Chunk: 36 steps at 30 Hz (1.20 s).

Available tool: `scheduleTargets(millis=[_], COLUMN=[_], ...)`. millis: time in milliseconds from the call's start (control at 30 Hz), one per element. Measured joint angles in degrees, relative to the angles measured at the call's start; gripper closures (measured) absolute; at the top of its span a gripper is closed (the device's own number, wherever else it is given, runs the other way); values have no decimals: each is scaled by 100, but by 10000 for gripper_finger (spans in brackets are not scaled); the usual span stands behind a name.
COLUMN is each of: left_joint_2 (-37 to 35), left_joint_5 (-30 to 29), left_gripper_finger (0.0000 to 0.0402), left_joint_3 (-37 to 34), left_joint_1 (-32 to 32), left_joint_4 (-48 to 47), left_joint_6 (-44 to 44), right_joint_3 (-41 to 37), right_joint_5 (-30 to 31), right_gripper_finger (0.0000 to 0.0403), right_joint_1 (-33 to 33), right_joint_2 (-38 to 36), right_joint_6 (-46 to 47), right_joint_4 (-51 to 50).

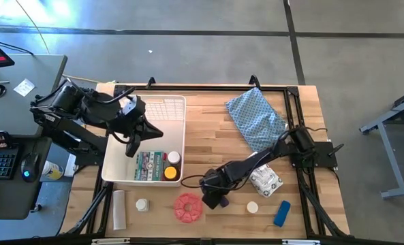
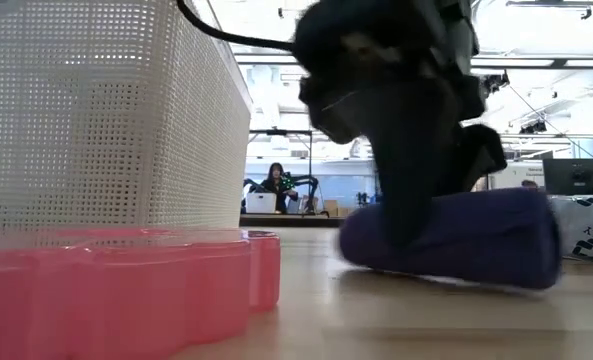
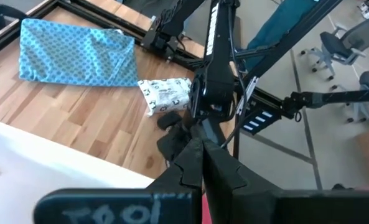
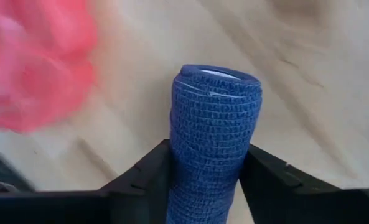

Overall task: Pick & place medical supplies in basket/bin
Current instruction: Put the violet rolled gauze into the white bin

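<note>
A purple bandage roll (image 4: 214, 118) lies on its side on the wooden table, just right of the red disc (image 1: 188, 207). My right gripper (image 4: 206, 168) stands over it, pointing steeply down, shut on it; in the high view the gripper (image 1: 212, 199) hides most of the roll. My left gripper (image 1: 129, 150) hangs shut and empty above the white slotted bin (image 1: 110, 163). The bin holds a green-white packet (image 1: 149, 165), a yellow-capped amber bottle (image 1: 169, 173) and a white-capped jar (image 1: 174, 158). My right gripper pinches the roll's curved sides (image 4: 178, 155) between its two fingers (image 4: 140, 177), back from the open end that shows the white core (image 4: 218, 74). The fingers come from above, slanting, and lie across the roll. The roll (image 2: 476, 240) rests lengthwise on the table.
On the table lie a white printed packet (image 1: 265, 179), a blue cylinder (image 1: 281, 213), two white-capped jars (image 1: 142, 204) (image 1: 253, 207), a white tube (image 1: 118, 209) and a blue patterned cloth (image 1: 256, 117). A black frame (image 1: 293, 102) borders the table. A person sits far off in the room (image 2: 274, 185).
</note>
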Motion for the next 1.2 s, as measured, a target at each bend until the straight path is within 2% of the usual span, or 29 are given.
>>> scheduleTargets(millis=[167,333,467,600,733,1000,1100,1200], left_joint_2=[0,0,-25,-193,-451,-606,-501,-392], left_joint_5=[1,1,-54,-553,-1027,-1256,-1290,-1538], left_gripper_finger=[355,355,355,355,355,350,321,270], left_joint_3=[0,0,0,-7,-7,0,0,-2], left_joint_1=[0,0,2,6,9,9,9,9], left_joint_4=[-122,-221,-353,-514,-538,-882,-1245,-1539], left_joint_6=[-22,-13,20,6,-3,-295,-354,-662], right_joint_3=[-4,-2,0,4,255,1426,1845,2154], right_joint_5=[213,1029,1750,1819,1667,1775,1733,1715], right_gripper_finger=[273,265,260,260,262,262,262,262], right_joint_1=[-45,-271,-627,-1147,-1579,-2123,-2290,-2383], right_joint_2=[-616,-1537,-2267,-2622,-2590,-1967,-1706,-1574], right_joint_6=[-27,-43,-88,-591,-1078,-2090,-2261,-2530], right_joint_4=[-433,-523,169,1551,2396,2653,2898,3108])
